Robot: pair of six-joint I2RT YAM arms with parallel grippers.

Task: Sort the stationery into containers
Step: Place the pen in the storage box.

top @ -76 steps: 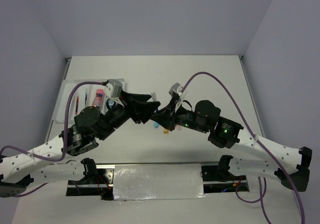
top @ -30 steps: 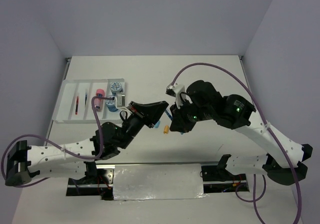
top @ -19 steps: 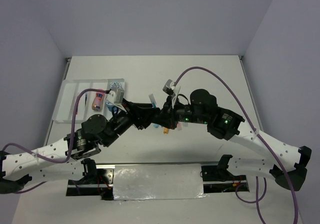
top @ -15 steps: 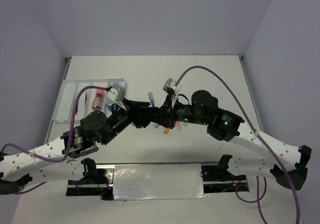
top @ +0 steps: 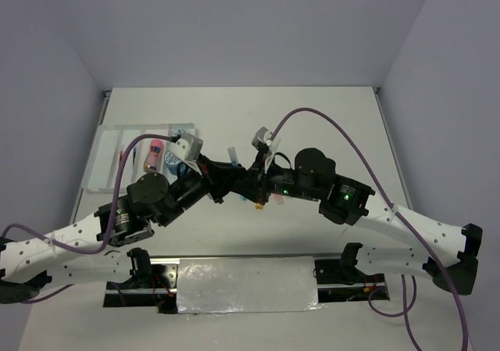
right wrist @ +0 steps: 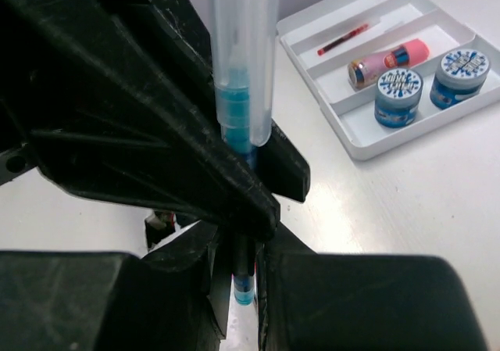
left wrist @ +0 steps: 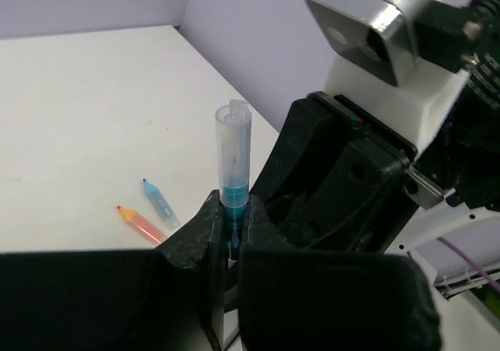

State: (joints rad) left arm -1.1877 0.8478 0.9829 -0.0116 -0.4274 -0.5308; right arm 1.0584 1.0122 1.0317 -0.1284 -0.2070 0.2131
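Note:
A blue pen with a clear cap (left wrist: pixel 233 155) stands upright between both grippers over the middle of the table (top: pixel 312 124). My left gripper (left wrist: pixel 231 218) is shut on it just below the cap. My right gripper (right wrist: pixel 248 269) is shut on the pen's (right wrist: pixel 244 62) lower end, under the left fingers (right wrist: pixel 180 132). In the top view the cap (top: pixel 233 156) sticks up where the left gripper (top: pixel 225 179) and right gripper (top: pixel 248 182) meet. The white tray (right wrist: pixel 367 144) holds two blue-white jars (right wrist: pixel 398 85), a pink-orange cylinder (right wrist: pixel 388 60) and a red pen (right wrist: pixel 344 38).
A short light-blue piece (left wrist: pixel 158 202) and an orange piece (left wrist: pixel 141 223) lie on the table below the grippers. The tray (top: pixel 108 162) sits at the left, behind the left arm. The right arm's purple cable (top: pixel 344 136) arcs over the table's right half.
A second ago the grippers were apart; now they meet on the blue pen. The left jaws were open and have shut on it. The right grip stayed the same.

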